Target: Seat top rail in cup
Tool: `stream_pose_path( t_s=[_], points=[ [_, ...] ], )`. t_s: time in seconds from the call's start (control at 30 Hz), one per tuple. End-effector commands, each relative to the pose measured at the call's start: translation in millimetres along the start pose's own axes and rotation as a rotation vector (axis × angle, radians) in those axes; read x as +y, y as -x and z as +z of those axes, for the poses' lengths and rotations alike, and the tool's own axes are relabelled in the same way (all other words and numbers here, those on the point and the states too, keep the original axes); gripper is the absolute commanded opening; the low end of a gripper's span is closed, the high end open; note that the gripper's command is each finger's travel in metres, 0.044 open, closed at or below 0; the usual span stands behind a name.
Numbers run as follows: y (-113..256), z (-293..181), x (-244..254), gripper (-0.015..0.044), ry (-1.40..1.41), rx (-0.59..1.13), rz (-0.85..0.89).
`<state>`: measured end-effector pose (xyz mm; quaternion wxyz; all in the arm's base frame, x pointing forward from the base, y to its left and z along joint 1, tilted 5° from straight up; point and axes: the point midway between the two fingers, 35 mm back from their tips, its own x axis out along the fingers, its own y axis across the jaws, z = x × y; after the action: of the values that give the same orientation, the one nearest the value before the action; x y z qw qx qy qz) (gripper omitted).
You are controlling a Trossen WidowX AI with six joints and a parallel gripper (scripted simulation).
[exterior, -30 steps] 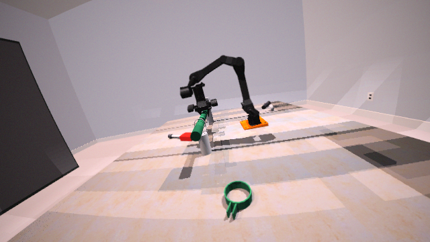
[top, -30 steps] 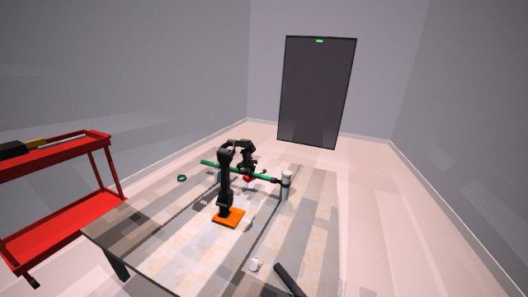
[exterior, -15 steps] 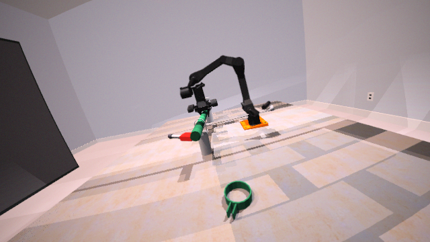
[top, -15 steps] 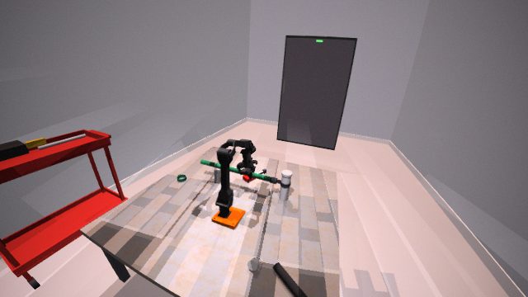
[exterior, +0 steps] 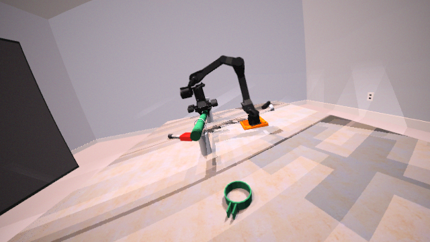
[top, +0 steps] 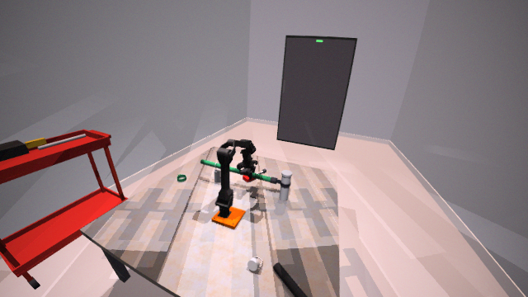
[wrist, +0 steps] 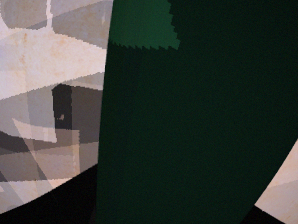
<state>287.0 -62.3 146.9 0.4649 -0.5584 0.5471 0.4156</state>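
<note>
The green rail [top: 264, 177] [exterior: 199, 128] [wrist: 200, 125] runs nearly level from the small grey post [top: 217, 176] [exterior: 204, 146] towards the big grey post [top: 284, 195]. A thin pale loop [exterior: 200, 120] is around the rail. The rail's far end meets the dark end cup [top: 275, 180]; how deep it sits inside is too small to tell. The cup is on the black brace band [top: 285, 185], high on the big post just under the post cap [top: 286, 174]. My gripper [top: 247, 172] [exterior: 203, 110] is shut on the rail, between the two posts. The rail fills much of the wrist view.
A red-bodied tool [top: 247, 178] [exterior: 185, 136] is beside the rail. A green ring clamp [top: 181, 178] [exterior: 238, 204] lies on the table. A white cap [top: 253, 265] and a black bar [top: 286, 279] lie at its near end. My arm stands on an orange plate [top: 235, 220] [exterior: 263, 124].
</note>
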Motion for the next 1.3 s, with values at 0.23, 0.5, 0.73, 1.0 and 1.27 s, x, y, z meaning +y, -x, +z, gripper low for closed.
stream_pose_path(
  t_s=[0.23, 0.5, 0.73, 1.0, 1.27],
  points=[
    [1.2, -3.6, 0.9, 0.0, -0.004, 0.008, -0.003],
    [1.1, -4.8, 1.5, 0.0, -0.006, 0.01, -0.003],
    [1.1, -5.8, 1.9, 0.0, -0.007, 0.011, -0.002],
    [0.9, -6.8, 2.5, 0.0, -0.009, 0.011, -0.002],
    [-0.1, -3.6, 1.6, 0.0, -0.006, 0.001, 0.0]
  ],
)
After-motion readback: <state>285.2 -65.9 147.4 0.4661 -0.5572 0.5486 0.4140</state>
